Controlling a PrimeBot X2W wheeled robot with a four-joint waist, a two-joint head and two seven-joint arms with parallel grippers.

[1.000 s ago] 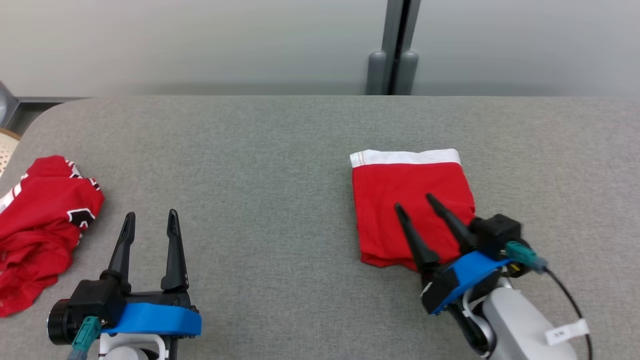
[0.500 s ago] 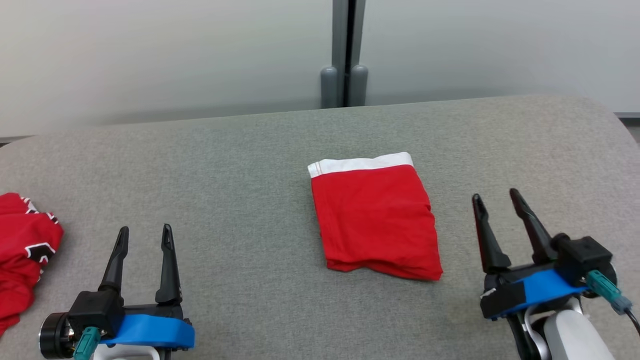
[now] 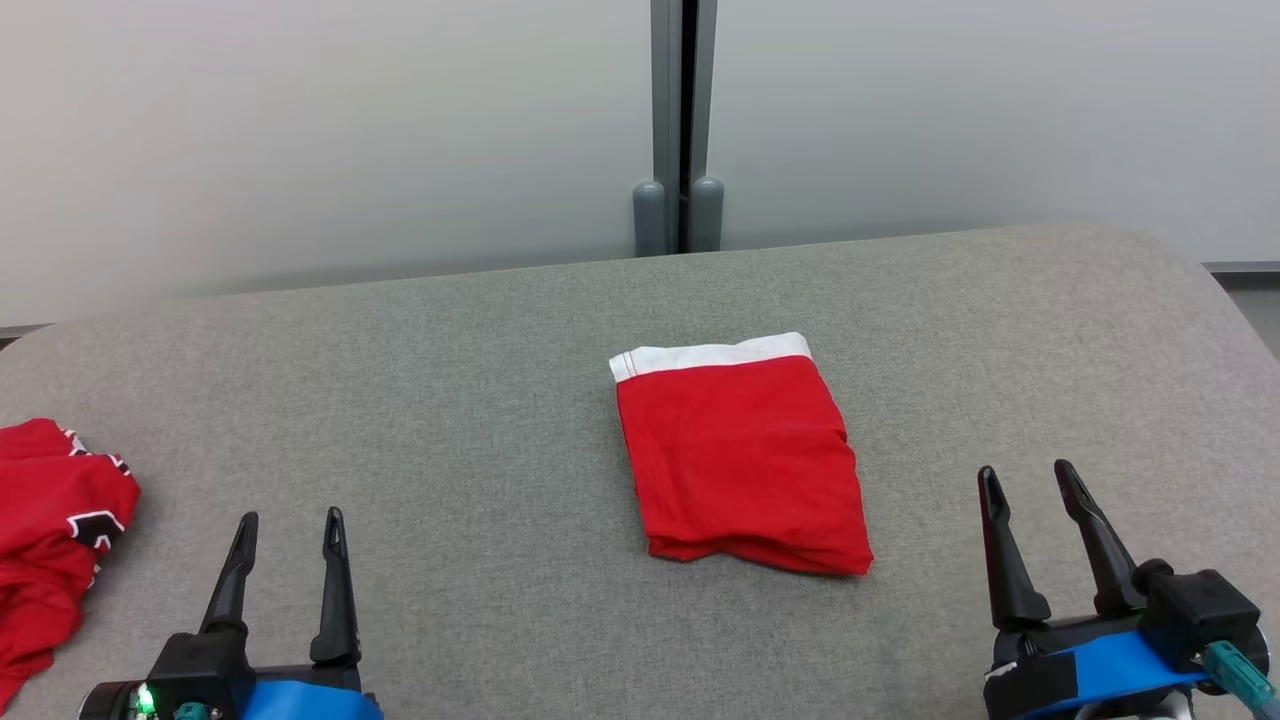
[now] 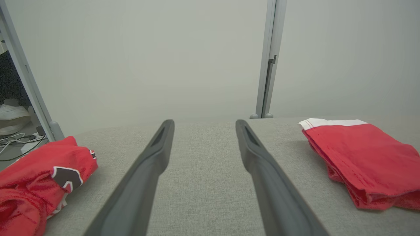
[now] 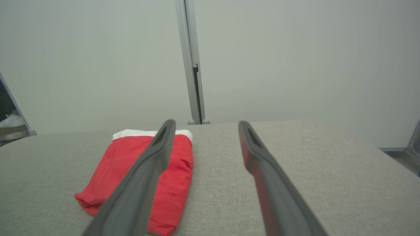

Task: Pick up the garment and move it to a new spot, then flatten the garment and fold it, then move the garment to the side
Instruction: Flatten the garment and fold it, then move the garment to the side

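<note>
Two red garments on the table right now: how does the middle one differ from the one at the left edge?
The middle garment is folded into a flat rectangle; the left garment lies crumpled. The middle garment is plain red with a white band along its far edge; the left garment carries black-and-white patches. Both are red and rest on the grey table.
</note>
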